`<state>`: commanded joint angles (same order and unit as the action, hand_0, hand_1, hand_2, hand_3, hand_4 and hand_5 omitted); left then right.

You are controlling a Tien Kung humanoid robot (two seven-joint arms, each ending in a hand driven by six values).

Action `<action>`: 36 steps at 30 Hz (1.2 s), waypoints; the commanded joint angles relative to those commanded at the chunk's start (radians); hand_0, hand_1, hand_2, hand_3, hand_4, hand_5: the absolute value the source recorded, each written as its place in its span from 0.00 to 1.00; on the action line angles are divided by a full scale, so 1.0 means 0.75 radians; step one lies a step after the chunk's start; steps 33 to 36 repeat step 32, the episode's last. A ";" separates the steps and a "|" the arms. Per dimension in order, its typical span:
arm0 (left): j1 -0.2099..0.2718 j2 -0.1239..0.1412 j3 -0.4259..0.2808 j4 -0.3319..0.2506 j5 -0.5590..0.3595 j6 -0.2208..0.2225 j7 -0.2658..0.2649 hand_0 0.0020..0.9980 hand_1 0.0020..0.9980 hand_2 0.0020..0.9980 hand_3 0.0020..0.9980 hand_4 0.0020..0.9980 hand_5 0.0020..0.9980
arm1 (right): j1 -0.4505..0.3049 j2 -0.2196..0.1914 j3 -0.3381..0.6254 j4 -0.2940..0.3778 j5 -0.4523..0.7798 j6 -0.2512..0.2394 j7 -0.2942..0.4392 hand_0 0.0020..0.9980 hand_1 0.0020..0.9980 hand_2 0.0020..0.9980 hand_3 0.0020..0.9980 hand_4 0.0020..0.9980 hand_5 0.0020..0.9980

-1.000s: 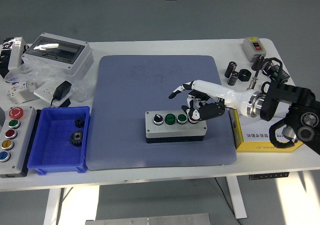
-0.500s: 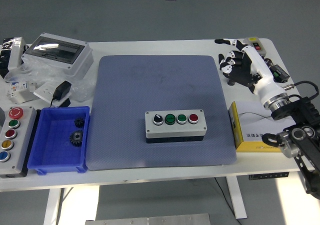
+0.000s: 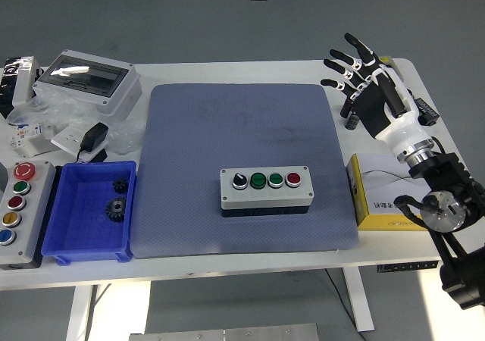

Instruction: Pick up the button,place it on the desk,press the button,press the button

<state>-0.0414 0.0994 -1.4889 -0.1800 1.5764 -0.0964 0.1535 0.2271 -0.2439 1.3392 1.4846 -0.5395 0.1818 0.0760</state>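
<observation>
A grey button box [image 3: 266, 191] lies on the blue-grey mat [image 3: 242, 167], a little right of its middle. On its top sit a black selector knob [image 3: 239, 181], two green buttons [image 3: 258, 179] and a red button [image 3: 293, 178]. My right hand [image 3: 356, 72] is raised over the table's far right, well away from the box. Its fingers are spread wide and hold nothing. The left arm does not show.
A blue bin [image 3: 89, 211] with two gears stands left of the mat, beside a second grey button box [image 3: 19, 212]. A clear-lidded enclosure [image 3: 89, 79] and bagged parts fill the far left. A yellow box [image 3: 386, 197] and black cylinders [image 3: 351, 114] lie at the right.
My right hand has left the button box, swung back to the far right of the table and lifted with its fingers fanned out. The box has stayed in place.
</observation>
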 joint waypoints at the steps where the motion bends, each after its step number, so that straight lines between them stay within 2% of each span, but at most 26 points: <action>1: 0.002 0.001 -0.003 0.000 0.003 0.000 0.001 0.63 0.58 0.51 0.60 0.67 0.24 | -0.004 0.000 0.003 0.001 0.056 0.030 -0.005 1.00 0.97 0.98 1.00 1.00 1.00; 3: 0.004 0.002 -0.009 0.000 0.005 0.001 0.000 0.63 0.58 0.51 0.60 0.67 0.24 | -0.012 0.002 0.008 0.000 0.156 0.069 -0.013 1.00 0.97 0.98 1.00 1.00 1.00; 7: 0.009 0.000 -0.014 0.000 0.006 0.002 0.000 0.63 0.58 0.51 0.60 0.67 0.25 | -0.034 0.009 0.015 -0.010 0.329 0.104 -0.016 1.00 1.00 1.00 1.00 1.00 1.00; 17: 0.006 -0.008 -0.012 0.000 0.005 0.002 -0.004 0.64 0.58 0.51 0.60 0.69 0.27 | -0.090 0.024 -0.001 -0.073 0.625 0.088 0.022 1.00 1.00 1.00 1.00 1.00 1.00; 28: 0.006 -0.013 -0.024 0.000 0.010 0.008 -0.010 0.64 0.58 0.51 0.60 0.70 0.27 | -0.091 0.023 -0.024 -0.088 0.668 0.088 0.030 1.00 1.00 1.00 1.00 1.00 1.00; 29: 0.006 -0.013 -0.025 0.000 0.009 0.009 -0.010 0.64 0.58 0.51 0.60 0.71 0.28 | -0.088 0.022 -0.030 -0.088 0.666 0.088 0.030 1.00 0.95 0.97 0.98 1.00 1.00; 36: 0.010 -0.016 -0.026 0.000 0.010 0.014 -0.004 0.64 0.58 0.51 0.60 0.71 0.28 | -0.071 0.016 -0.063 -0.085 0.655 0.089 0.026 1.00 0.95 0.97 0.98 1.00 1.00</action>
